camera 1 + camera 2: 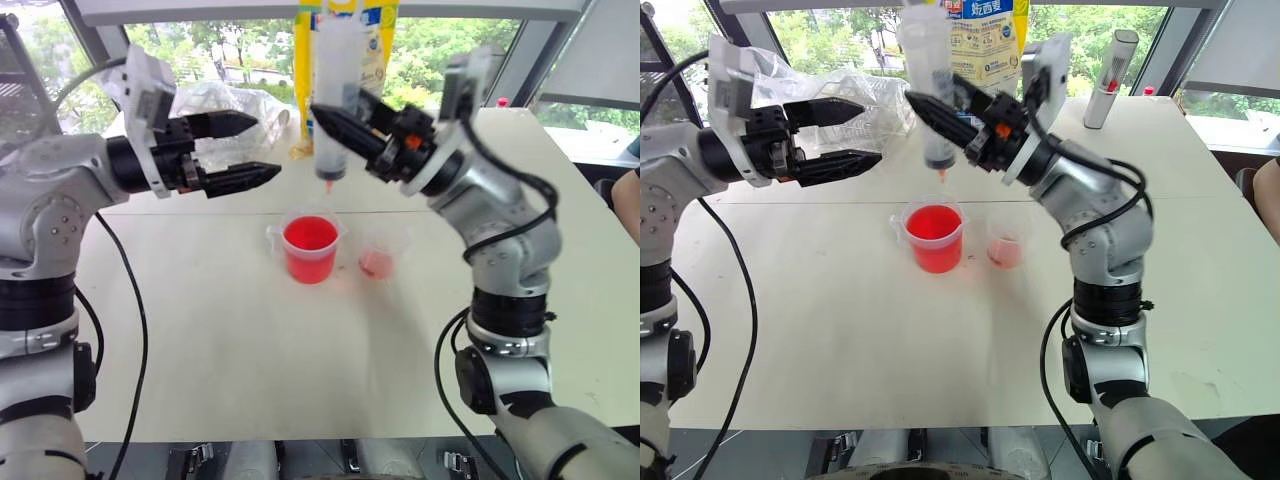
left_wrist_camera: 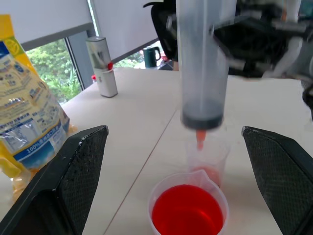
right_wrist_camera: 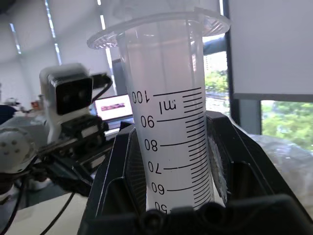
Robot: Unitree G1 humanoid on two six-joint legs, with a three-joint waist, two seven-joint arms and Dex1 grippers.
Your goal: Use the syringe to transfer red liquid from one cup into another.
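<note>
Red liquid (image 1: 310, 236): filling the big beaker (image 1: 310, 262), which is sitting on the desk (image 1: 250, 340).
Small cup (image 1: 379, 257): standing just beside the beaker, looking faintly pink.
Syringe (image 1: 334, 90): I am holding it upright in the air, its orange tip pointing down, above the beaker.
Right claw (image 1: 330, 122): I am squeezing it tight around the syringe barrel.
Left claw (image 1: 262, 148): I am keeping it wide open and empty, near the syringe but not touching.
Doing it well: I think I should be lowering the tip straight into the red, keeping the barrel upright, then using my open claw on the plunger slowly.
</note>
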